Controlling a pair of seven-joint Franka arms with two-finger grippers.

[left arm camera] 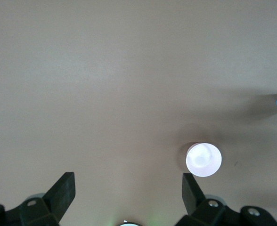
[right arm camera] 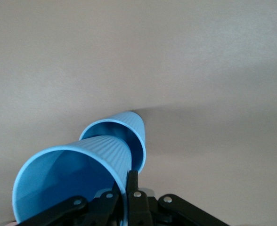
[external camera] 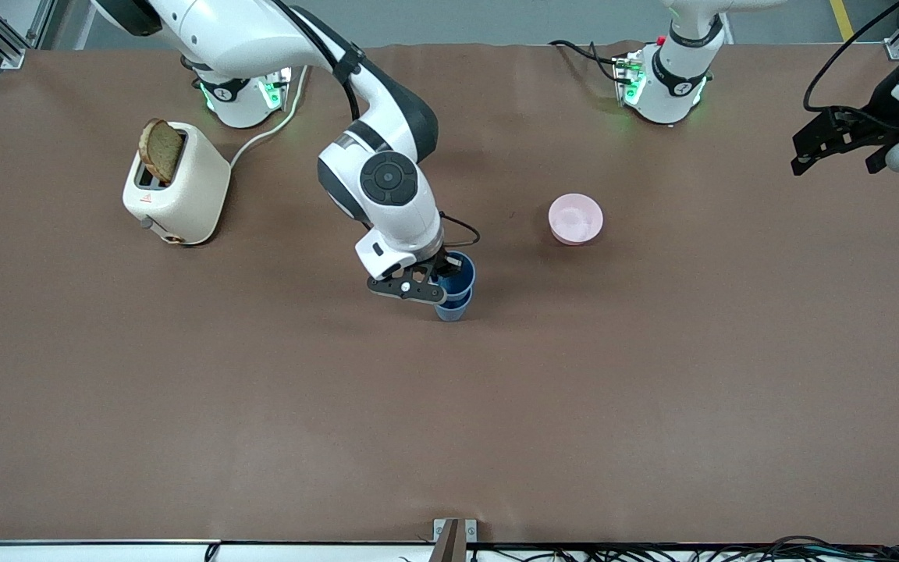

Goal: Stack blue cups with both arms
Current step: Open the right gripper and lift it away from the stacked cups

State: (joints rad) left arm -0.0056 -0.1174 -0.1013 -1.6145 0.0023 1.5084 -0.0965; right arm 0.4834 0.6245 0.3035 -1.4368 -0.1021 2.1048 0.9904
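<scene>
Blue cups (external camera: 454, 286) are sitting mid-table, one going into the other. Right gripper (external camera: 435, 282) is pinching the upper cup's rim to guide it. Left gripper (external camera: 840, 148) is waiting, fingers apart, over the left arm's end of the table.

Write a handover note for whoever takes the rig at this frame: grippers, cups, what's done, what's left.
Right gripper: shut on the rim of the upper blue cup, mid-table.
Left gripper: open, holding nothing, waiting up over the left arm's end of the table.
Cups: the upper blue cup sits partly inside the lower blue cup, which stands on the table.
Done: the cups are nested, though whether the upper one is fully seated cannot be told.
Left: probably release the rim and withdraw the right arm.
Also on the table: a pink bowl and a toaster with toast.
</scene>
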